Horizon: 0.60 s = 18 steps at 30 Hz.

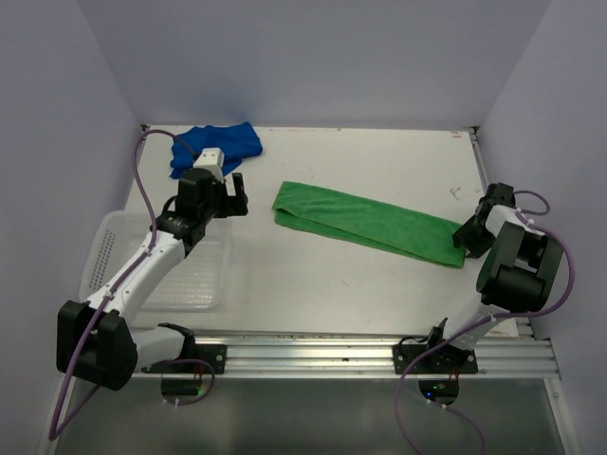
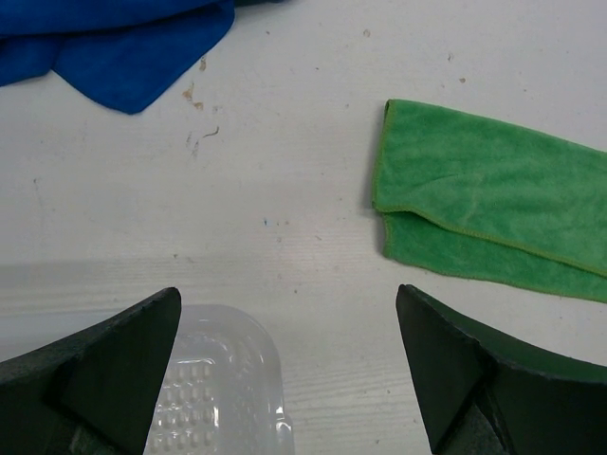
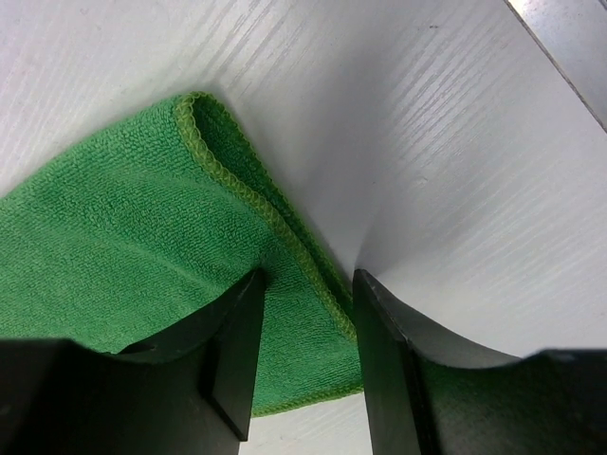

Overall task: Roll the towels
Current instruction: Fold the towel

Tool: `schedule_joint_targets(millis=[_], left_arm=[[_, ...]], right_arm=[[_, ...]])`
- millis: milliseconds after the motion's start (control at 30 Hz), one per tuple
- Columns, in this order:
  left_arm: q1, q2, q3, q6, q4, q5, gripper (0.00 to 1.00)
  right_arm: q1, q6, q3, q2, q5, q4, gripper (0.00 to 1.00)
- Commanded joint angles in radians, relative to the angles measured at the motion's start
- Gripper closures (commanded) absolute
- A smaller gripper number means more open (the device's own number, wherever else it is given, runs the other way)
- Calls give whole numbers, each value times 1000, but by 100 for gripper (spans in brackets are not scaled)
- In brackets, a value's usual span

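The green towel [image 1: 370,226] lies folded into a long strip across the middle of the table. My right gripper [image 1: 471,237] is down at its right end. In the right wrist view the jaws [image 3: 308,280] stand apart over the towel's corner [image 3: 114,246], which lies flat and unpinched; one finger rests on the cloth, the other at its hemmed edge. The blue towel [image 1: 213,144] is crumpled at the back left. My left gripper [image 1: 235,196] hovers wide open [image 2: 287,294] between the two towels, holding nothing, with the green strip's left end [image 2: 484,199] and the blue towel [image 2: 114,43] ahead of it.
A white perforated plastic basket [image 1: 109,251] sits at the left under the left arm; its corner [image 2: 228,379] shows between the left fingers. Walls close in the table on the left, back and right. A metal rail [image 1: 332,355] runs along the near edge.
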Motion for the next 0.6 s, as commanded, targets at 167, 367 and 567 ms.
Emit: schedule_joint_targets(millis=[167,367,567], left_arm=[[-8,0,38,-4,14,20,0],[-11,6,36,-4,16,24,0],[-16,24,33,0,16,12,0]], right_arm=[[-6,1,-37,54,-23,86,73],[-5,-10,-25,23,-33,54,86],[-5,-18,0,-10,20,7,100]])
